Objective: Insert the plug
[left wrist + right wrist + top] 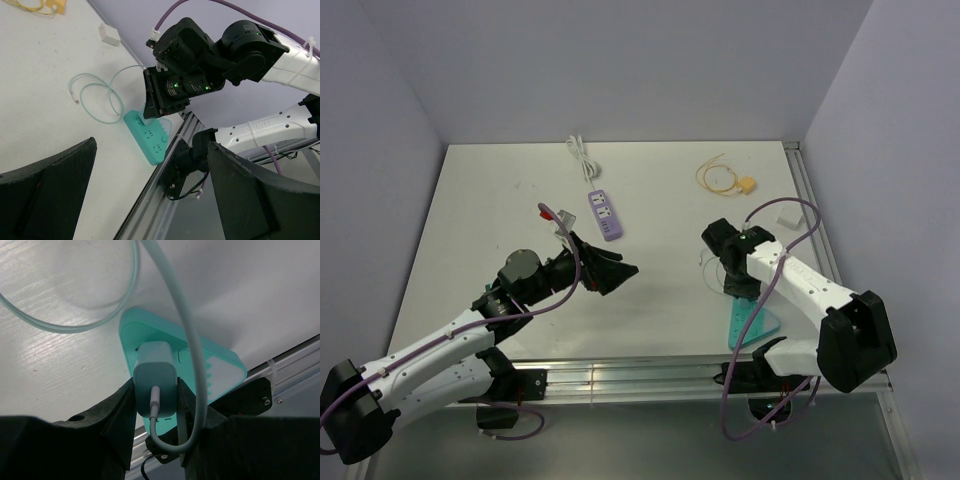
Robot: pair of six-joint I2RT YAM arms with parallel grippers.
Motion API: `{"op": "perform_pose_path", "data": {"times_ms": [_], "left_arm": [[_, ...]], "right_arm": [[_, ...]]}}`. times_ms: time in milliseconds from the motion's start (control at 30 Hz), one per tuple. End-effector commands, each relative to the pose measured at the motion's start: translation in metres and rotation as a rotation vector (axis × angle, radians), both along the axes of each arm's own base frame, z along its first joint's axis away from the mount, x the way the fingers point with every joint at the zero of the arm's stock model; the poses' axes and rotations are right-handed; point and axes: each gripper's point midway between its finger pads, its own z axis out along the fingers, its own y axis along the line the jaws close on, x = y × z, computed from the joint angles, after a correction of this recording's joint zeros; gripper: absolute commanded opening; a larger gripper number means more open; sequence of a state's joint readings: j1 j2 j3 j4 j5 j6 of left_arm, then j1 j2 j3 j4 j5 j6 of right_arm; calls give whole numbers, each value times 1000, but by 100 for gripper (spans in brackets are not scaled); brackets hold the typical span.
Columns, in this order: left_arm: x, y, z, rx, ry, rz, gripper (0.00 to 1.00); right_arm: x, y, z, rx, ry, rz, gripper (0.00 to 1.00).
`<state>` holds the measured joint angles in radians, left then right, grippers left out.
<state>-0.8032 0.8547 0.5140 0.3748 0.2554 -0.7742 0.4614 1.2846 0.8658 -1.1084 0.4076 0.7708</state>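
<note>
Two power strips: a purple strip (605, 215) and a teal strip (150, 140). Three cables: a yellow cable (701, 178), a pale green cable (192, 345), a white cord (582, 160). One yellow plug (747, 184), one mint charger (155, 372), one white block (786, 214).

Left arm (440, 350) is reaching diagonally up and inward from its base, wrist pointing toward the centre. Left gripper (615, 262) is hanging free, jaws spread wide and empty. Right arm (800, 280) is running from its elbow joint toward the right side back inward, wrist pitching down. Right gripper (155, 395) is pinching a mint charger block (155, 365) between both fingers (122, 410), jaws partway closed.
</note>
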Motion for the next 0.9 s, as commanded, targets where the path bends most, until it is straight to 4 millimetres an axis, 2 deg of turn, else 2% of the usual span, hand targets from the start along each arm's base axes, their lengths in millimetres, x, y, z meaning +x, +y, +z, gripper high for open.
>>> {"op": "perform_pose_path", "data": {"times_ms": [0, 200, 567, 867], "left_arm": [[1, -1, 12, -20, -36, 5, 98], [0, -1, 10, -19, -32, 1, 98], [2, -2, 8, -12, -30, 5, 98], [3, -4, 6, -6, -23, 2, 98]], "right_arm": [[9, 5, -7, 6, -70, -63, 0], [30, 4, -1, -19, -173, -97, 0], [65, 27, 2, 41, -215, -91, 0], [81, 41, 29, 101, -264, -59, 0]]}}
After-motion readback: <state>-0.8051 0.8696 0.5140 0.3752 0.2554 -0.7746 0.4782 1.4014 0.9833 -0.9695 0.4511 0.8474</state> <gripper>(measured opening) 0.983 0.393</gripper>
